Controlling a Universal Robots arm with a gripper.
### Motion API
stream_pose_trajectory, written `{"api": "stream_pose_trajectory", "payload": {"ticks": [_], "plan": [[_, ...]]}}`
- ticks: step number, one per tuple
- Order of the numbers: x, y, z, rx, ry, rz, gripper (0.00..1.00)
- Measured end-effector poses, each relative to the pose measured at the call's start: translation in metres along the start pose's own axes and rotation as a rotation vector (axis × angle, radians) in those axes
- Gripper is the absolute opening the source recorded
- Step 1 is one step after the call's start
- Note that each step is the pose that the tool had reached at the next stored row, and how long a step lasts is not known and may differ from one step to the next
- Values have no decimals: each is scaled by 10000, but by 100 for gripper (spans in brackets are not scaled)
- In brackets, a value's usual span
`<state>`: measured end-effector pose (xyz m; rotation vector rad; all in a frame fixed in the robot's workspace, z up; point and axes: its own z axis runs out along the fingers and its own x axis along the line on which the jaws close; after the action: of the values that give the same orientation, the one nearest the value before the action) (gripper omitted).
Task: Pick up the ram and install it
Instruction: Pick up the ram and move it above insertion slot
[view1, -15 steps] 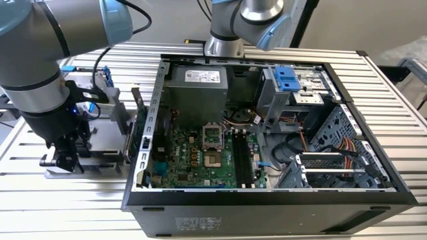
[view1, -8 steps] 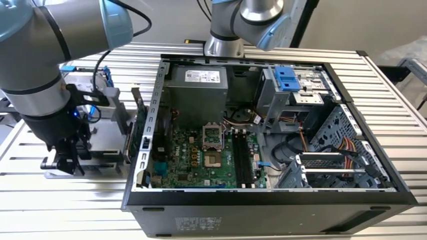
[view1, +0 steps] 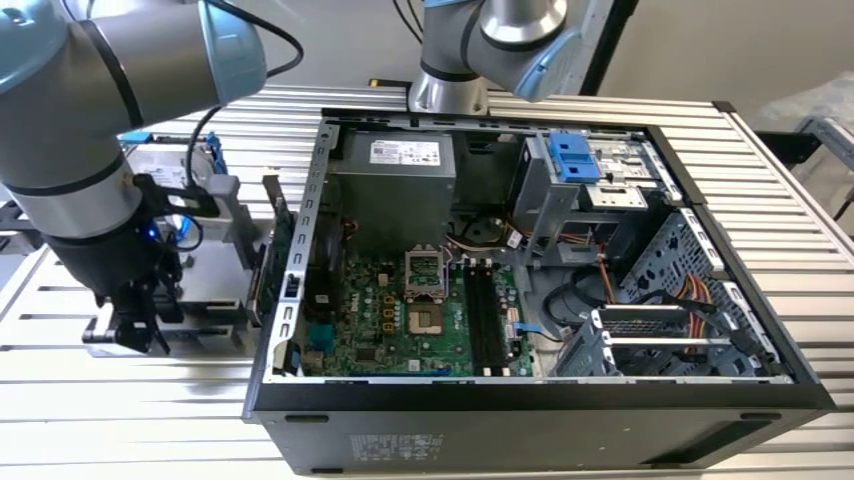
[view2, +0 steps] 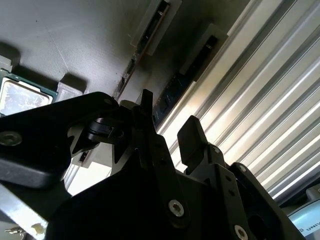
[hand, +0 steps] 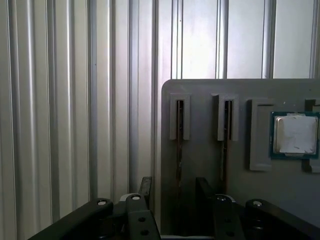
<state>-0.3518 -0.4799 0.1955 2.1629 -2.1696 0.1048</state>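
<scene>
Hanging over the grey parts tray (hand: 202, 100), which sits on the ribbed aluminium table (view1: 134, 420) at the exterior view's left of the open computer case (view1: 534, 405), the gripper (view1: 127, 335) has its two black fingers spread apart with nothing clamped between them. In the first wrist view the gripper (hand: 174, 184) straddles the tray's outermost slot, where the ram (hand: 179, 145) stands on edge. One finger (hand: 145, 186) is out past the tray's rim over the table, and the other sits over the bare strip between this slot and the next. In the second wrist view the same ram (view2: 167, 97), dark with a faint greenish-blue edge, runs straight toward the gap at the gripper (view2: 170, 122). Whether either finger touches the stick cannot be told. A second ram stick (hand: 226, 145) stands in the neighbouring slot, parallel to the first and outside the fingers. Beyond it a square silver processor chip (hand: 295, 134) on a green board lies flat in its own recess of the tray. In the exterior view the case lies on its side with the green motherboard (view1: 387, 320) exposed. Its long black memory slots (view1: 487, 320) are well apart from the gripper; the ram is in the tray, not in the case.
</scene>
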Motion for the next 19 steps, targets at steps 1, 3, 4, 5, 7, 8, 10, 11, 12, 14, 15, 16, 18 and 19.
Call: {"api": "stream_pose_trajectory", "payload": {"ticks": [1, 3, 4, 5, 7, 8, 10, 11, 12, 14, 15, 16, 18, 19], "plan": [[0, 0, 2, 0, -17, 0, 100], [0, -1, 5, 0, -175, -2, 100], [-1, 0, 6, 0, -267, -1, 100], [-1, 0, 6, 0, -356, -2, 100], [-1, 0, 7, 0, -402, -1, 100], [-1, 0, 8, 0, -404, -1, 100], [0, 0, 9, 0, -404, -1, 100], [4, 0, 10, -1, -403, -2, 100], [10, -1, 11, 0, -403, -4, 100], [22, 0, 14, 0, -403, -2, 100], [29, 0, 16, 0, -403, -2, 100], [35, 0, 20, 0, -404, -2, 100], [46, 0, 26, 0, -404, -2, 100], [51, 0, 29, 0, -404, -2, 100]]}}
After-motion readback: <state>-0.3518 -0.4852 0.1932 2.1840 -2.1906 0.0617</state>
